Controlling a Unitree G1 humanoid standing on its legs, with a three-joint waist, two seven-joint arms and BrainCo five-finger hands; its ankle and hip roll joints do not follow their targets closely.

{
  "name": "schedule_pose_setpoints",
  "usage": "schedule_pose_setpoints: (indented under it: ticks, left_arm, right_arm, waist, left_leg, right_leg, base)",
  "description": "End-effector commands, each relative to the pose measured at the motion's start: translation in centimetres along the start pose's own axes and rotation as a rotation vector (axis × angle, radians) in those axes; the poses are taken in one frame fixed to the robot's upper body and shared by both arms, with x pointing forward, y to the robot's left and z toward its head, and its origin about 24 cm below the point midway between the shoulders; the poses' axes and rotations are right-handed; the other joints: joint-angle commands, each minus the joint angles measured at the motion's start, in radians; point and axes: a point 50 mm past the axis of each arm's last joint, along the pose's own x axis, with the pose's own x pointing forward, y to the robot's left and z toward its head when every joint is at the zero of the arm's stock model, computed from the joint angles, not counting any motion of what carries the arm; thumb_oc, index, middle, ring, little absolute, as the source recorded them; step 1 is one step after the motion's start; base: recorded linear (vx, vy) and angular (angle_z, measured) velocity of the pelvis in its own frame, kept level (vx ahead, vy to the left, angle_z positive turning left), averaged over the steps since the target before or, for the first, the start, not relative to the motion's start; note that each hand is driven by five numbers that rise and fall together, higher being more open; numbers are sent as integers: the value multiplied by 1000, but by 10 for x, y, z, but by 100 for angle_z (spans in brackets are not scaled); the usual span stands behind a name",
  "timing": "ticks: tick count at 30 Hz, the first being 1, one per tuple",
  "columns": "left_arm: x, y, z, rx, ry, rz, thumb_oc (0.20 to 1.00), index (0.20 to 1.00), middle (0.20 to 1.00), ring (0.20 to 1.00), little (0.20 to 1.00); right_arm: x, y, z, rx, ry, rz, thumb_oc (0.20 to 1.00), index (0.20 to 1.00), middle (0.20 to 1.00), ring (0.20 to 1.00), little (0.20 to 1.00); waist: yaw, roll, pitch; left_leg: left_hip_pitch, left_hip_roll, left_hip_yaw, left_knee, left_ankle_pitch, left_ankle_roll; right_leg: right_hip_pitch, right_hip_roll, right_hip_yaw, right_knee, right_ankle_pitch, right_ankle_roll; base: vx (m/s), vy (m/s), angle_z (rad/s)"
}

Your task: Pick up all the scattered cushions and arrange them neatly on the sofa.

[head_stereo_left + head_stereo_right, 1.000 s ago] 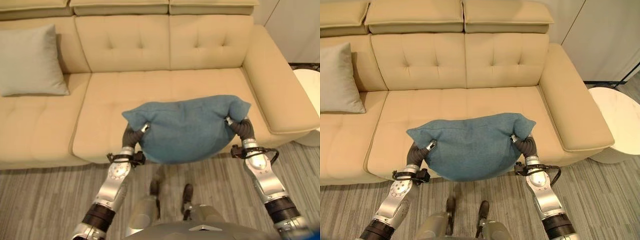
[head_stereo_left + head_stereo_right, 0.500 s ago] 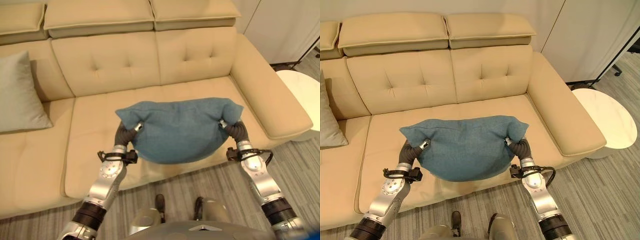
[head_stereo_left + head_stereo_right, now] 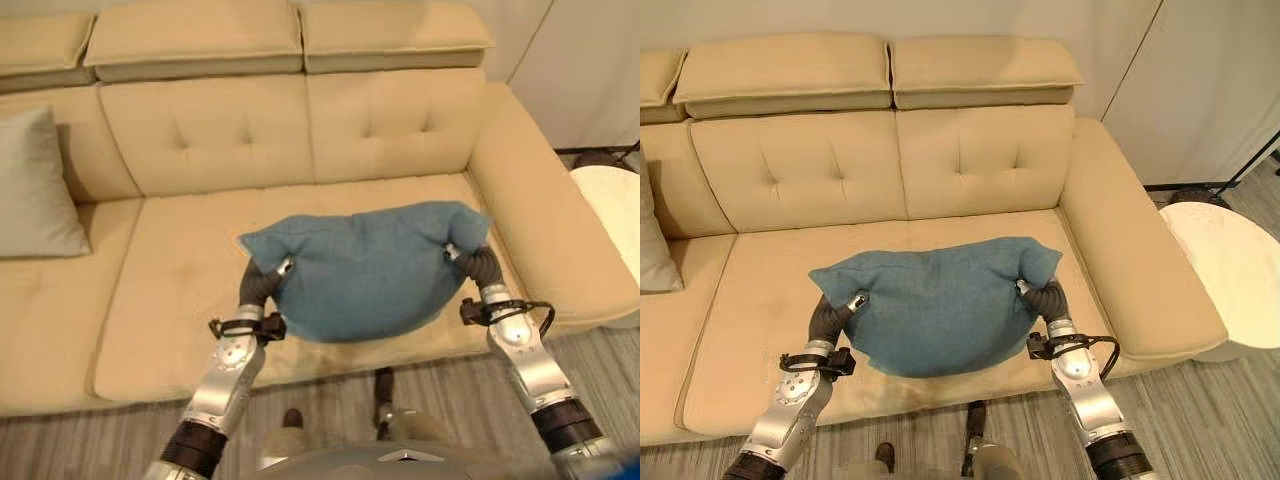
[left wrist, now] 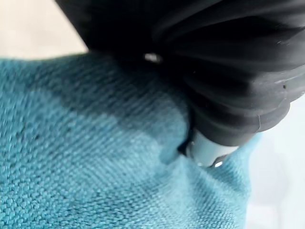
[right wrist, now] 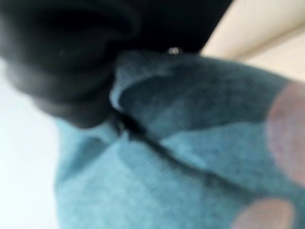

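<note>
While the blue cushion (image 3: pixel 365 270) is held above the right-hand seat of the beige sofa (image 3: pixel 210 130), each of its two side edges is gripped by one hand. The left hand (image 3: pixel 268 277) has its fingers dug into the fabric at the cushion's left corner; the right hand (image 3: pixel 462 257) grips the right corner the same way. The cushion sags between them, clear of the seat. A grey cushion (image 3: pixel 38 187) leans upright against the backrest at the sofa's left end. A white round table (image 3: pixel 610 200) stands beside the right armrest.
</note>
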Motion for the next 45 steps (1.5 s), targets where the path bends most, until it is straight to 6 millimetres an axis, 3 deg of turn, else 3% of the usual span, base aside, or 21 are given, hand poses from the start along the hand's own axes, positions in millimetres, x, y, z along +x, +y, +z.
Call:
schedule_pose_setpoints:
  ticks: [1,2,3,6,10,17,19,20,21,22,25,26,35,39,45]
  left_arm:
    - [15,-17,58,-29,-286,-122,200,200,200,200,200]
    - [15,-17,58,-30,-284,-122,200,200,200,200,200]
    - [14,-17,57,-23,-282,-121,200,200,200,200,200]
    - [15,-17,58,-15,-287,-117,200,200,200,200,200]
    - [14,-14,61,-10,-300,-110,200,200,200,200,200]
    - [22,-18,83,27,-387,-121,200,200,200,200,200]
    - [28,-24,97,48,-444,-134,200,200,200,200,200]
    - [35,-29,112,76,-504,-133,200,200,200,200,200]
    - [45,-37,135,111,-594,-127,200,200,200,200,200]
    - [46,-37,136,111,-597,-127,200,200,200,200,200]
    - [58,-48,173,164,-733,-121,200,200,200,200,200]
    - [66,-55,194,164,-796,-113,200,200,200,200,200]
    - [93,-89,291,155,-1012,-65,200,200,200,200,200]
    - [96,-95,319,167,-1057,-56,200,200,200,200,200]
    - [104,-97,323,176,-1023,-50,200,200,200,200,200]
  right_arm:
    - [13,13,57,112,-295,39,200,200,200,200,200]
    - [13,13,56,112,-293,36,200,200,200,200,200]
    - [12,11,56,109,-295,28,200,200,200,200,200]
    - [12,11,56,107,-297,22,200,200,200,200,200]
    - [14,14,57,107,-296,29,200,200,200,200,200]
    - [26,21,75,81,-359,50,200,200,200,200,200]
    - [35,24,91,61,-420,63,200,200,200,200,200]
    - [45,30,106,60,-470,72,200,200,200,200,200]
    - [59,38,135,53,-558,86,200,200,200,200,200]
    - [59,38,136,52,-561,86,200,200,200,200,200]
    - [76,43,171,2,-653,88,200,200,200,200,200]
    - [85,47,197,-40,-718,92,200,200,200,200,200]
    - [112,52,294,-142,-899,13,200,200,200,200,200]
    - [119,49,314,-204,-916,-33,200,200,200,200,200]
    - [128,51,308,-236,-866,-28,200,200,200,200,200]
  waist:
    - [5,-32,-35]
    - [5,-32,-37]
    - [6,-26,-37]
    - [17,-24,-31]
    - [31,-22,-40]
    - [44,-30,-44]
    - [50,-32,-38]
    - [55,-31,-30]
    - [63,-25,-16]
    - [63,-25,-15]
    - [70,-19,8]
    - [75,-16,23]
    - [81,1,78]
    - [83,18,96]
    - [81,26,128]
  left_leg:
    - [3,-39,34,-7,-39,10]
    - [-2,-41,39,-28,-26,13]
    - [-39,-38,68,-77,25,16]
    - [-77,-33,88,-102,72,10]
    - [-57,-50,50,-119,61,18]
    - [-20,-74,75,-124,25,53]
    - [-25,-79,79,-123,19,59]
    - [-38,-82,84,-121,19,61]
    - [-64,-85,87,-119,21,61]
    - [-66,-85,87,-118,21,61]
    - [-107,-82,86,-109,28,58]
    - [-134,-78,83,-103,33,57]
    - [-295,-82,53,-115,105,42]
    - [-342,-81,42,-162,147,28]
    - [-392,-86,31,-150,148,29]
  right_leg:
    - [54,-48,36,87,-90,105]
    - [60,-46,34,80,-91,105]
    - [75,-42,28,74,-100,106]
    - [82,-35,29,81,-115,103]
    - [94,-34,52,101,-133,105]
    - [89,-64,81,153,-152,114]
    - [75,-71,85,154,-151,118]
    - [58,-75,89,153,-146,119]
    - [29,-81,90,149,-136,121]
    - [28,-81,91,150,-136,121]
    - [-17,-86,88,153,-123,123]
    - [-45,-88,87,156,-116,123]
    - [-224,-90,76,183,-66,134]
    - [-293,-93,80,185,-50,136]
    - [-347,-99,86,201,-52,136]
  base:
    - [76,-53,64]
    - [117,0,12]
    - [95,18,8]
    - [93,27,8]
    - [145,67,-24]
    - [107,107,-16]
    - [6,68,-11]
    - [-63,106,1]
    - [-65,87,2]
    - [-80,62,-2]
    - [-93,26,0]
    - [-114,18,1]
    - [-84,12,3]
    - [-25,47,0]
    - [-10,18,4]
